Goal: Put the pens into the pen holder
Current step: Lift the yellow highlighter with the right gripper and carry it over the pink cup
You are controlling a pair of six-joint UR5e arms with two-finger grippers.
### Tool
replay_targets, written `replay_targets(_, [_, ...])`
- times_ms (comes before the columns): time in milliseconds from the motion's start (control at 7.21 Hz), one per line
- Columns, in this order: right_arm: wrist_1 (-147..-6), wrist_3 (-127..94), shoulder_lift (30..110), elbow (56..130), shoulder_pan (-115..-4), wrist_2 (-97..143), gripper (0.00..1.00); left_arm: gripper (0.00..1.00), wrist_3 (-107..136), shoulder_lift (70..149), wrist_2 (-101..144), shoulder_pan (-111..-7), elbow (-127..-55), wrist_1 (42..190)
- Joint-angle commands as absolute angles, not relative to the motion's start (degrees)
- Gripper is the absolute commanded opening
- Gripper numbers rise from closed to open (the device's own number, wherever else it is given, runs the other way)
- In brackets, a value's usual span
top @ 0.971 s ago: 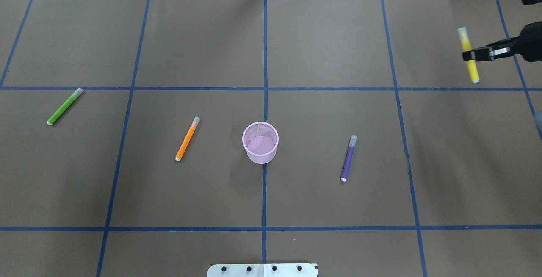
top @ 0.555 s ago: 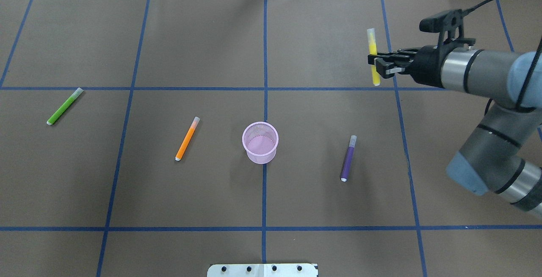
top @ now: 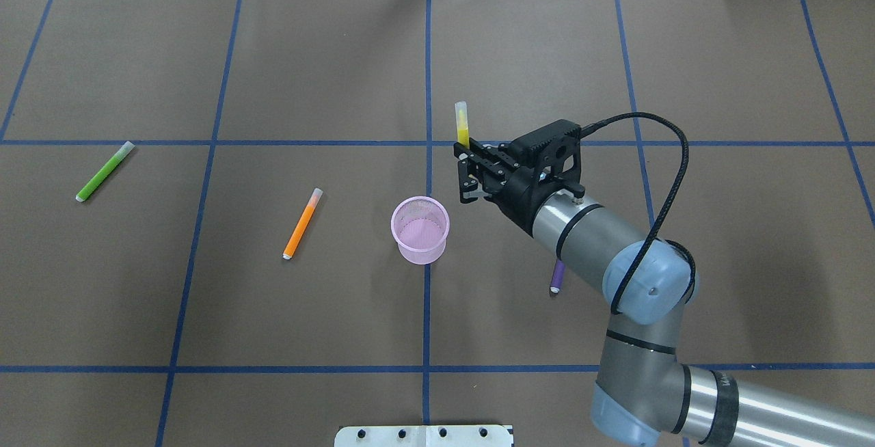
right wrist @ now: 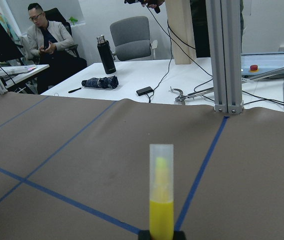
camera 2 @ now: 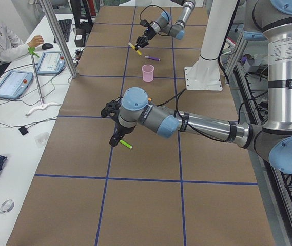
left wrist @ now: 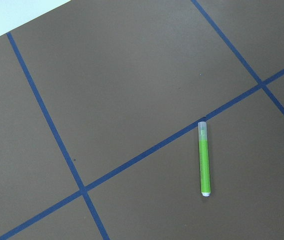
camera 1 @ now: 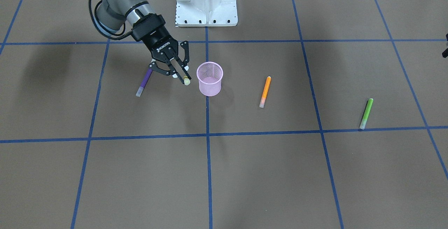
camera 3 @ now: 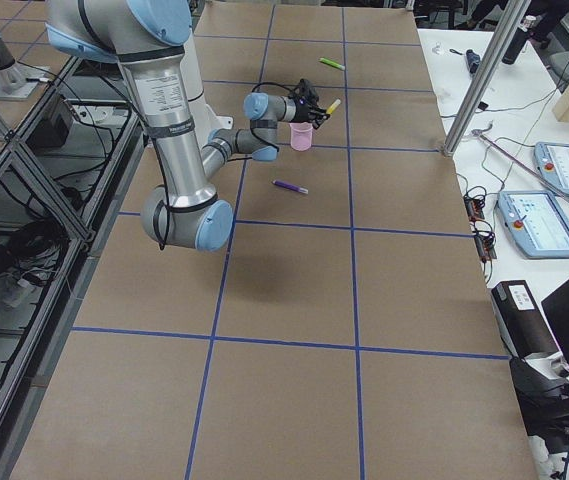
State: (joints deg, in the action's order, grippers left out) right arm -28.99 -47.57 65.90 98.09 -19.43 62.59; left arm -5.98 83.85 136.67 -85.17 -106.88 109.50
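My right gripper (top: 465,156) is shut on a yellow pen (top: 462,126) and holds it above the table, just right of and behind the pink mesh pen holder (top: 420,252). In the right wrist view the yellow pen (right wrist: 161,205) stands upright between the fingers. The orange pen (top: 302,224) and green pen (top: 104,171) lie left of the cup. The purple pen (top: 557,277) lies right of it, partly under my right arm. My left gripper (camera 2: 116,138) hovers over the green pen (camera 2: 125,144); it is wide open. The left wrist view shows the green pen (left wrist: 204,159).
Blue tape lines (top: 427,310) divide the brown table cover into squares. The robot's white base (camera 1: 206,1) stands at the table's near side. An operator (camera 2: 2,43) sits at a side desk with tablets.
My right arm has swung in from the far right edge, carrying the yellow pen leftward and nearer to the pink cup. The pens on the table have not moved.
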Motion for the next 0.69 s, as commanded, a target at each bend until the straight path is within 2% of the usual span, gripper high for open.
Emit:
replay_targets(0, [-29.18,-47.64,61.89,94.33,-14.78,54.26,0.00,1.00,-5.98,83.85,136.67,-84.99,-106.79,109.42])
replay_targets(277, [-29.18,-47.81,60.38,91.24,-12.58,49.33,0.00,1.00,-5.98,83.85,136.67,-84.90,-106.70,109.42])
replay_targets(416, [-29.09,-47.90,59.86,91.23,-11.87,48.09,0.28,1.00,-5.98,83.85,136.67,-84.90,-106.70,109.42])
replay_targets(555, [-29.61,-47.90,59.94,91.23,-11.26,47.12,0.99,1.00,-5.98,83.85,136.67,-84.99,-106.70,109.42])
